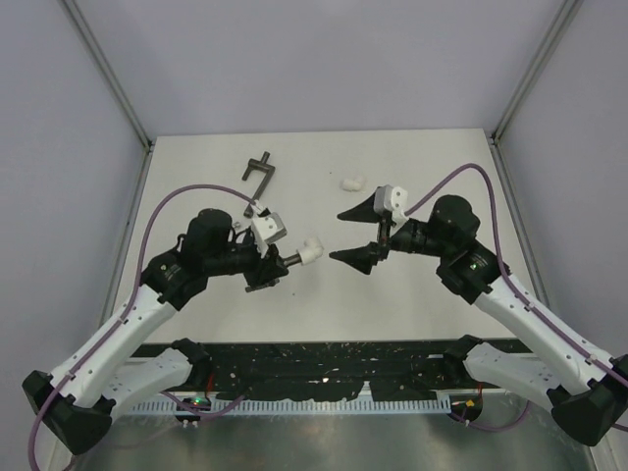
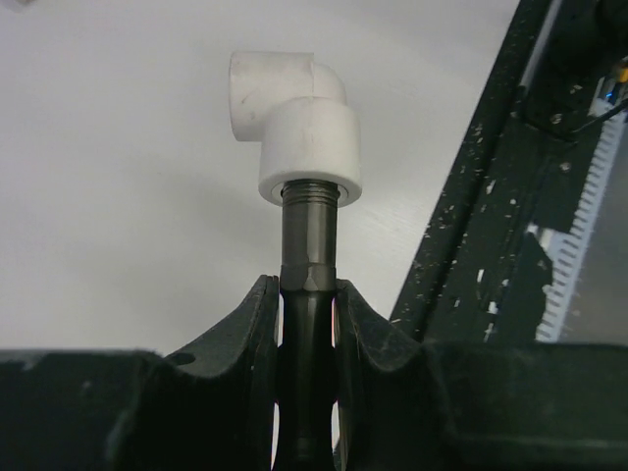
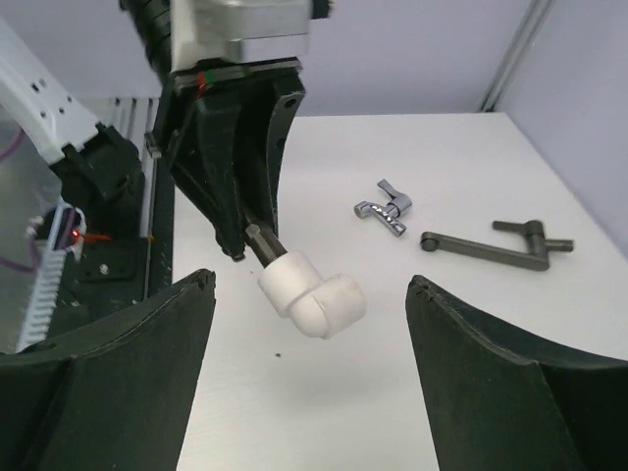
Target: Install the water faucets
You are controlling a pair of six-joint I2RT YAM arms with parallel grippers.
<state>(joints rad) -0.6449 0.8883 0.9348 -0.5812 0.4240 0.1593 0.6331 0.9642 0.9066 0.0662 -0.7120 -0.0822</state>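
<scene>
The white table [image 1: 422, 285] carries both arms near its middle, their claws facing each other. The left claw [image 1: 275, 261] is clamped shut on the body of the dull dark grey metal faucet [image 2: 309, 231] and holds it off the table. The right claw [image 1: 355, 235] gapes wide and grips nothing. A long dark T-handled bar [image 3: 486, 245] lies at the far side. A white plastic elbow fitting [image 2: 299, 123] sits on the faucet's threaded end, the thread entering its socket; how deep cannot be told. A second white elbow fitting [image 1: 351, 182] lies loose farther back. The shiny silver faucet [image 3: 386, 208] rests on the table just beside the bar, nearer the left arm. The held faucet's long axis runs across the table from the left claw toward the right one, elbow end leading. That elbow hangs near the mouth of the spread right fingers, apart from both. The right arm looks best placed to close on it and steady the joint.
</scene>
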